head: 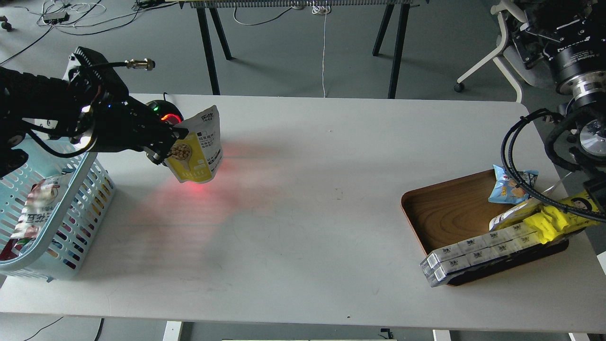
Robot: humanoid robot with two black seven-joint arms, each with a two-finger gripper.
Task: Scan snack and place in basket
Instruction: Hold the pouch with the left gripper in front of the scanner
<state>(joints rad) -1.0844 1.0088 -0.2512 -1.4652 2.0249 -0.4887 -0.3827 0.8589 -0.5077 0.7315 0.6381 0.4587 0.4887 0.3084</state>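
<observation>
Jaws of the left gripper (174,142) clamp the snack (199,147), arm outstretched rightward.

We look down on a white table (331,213) with rounded corners that fills most of the view. A soft red glow (208,189) falls across its left part, fading toward the middle. Beyond the table lies a smooth grey floor (293,52). On it stand the slanted black legs (208,47) of another table at the top edge. Loose cables (80,14) trail over the floor at the top left, and a thin white cord (324,52) hangs straight down near the middle. At the upper right we see what seems to be the white base of a wheeled chair (487,66). The light is even and dim.
</observation>
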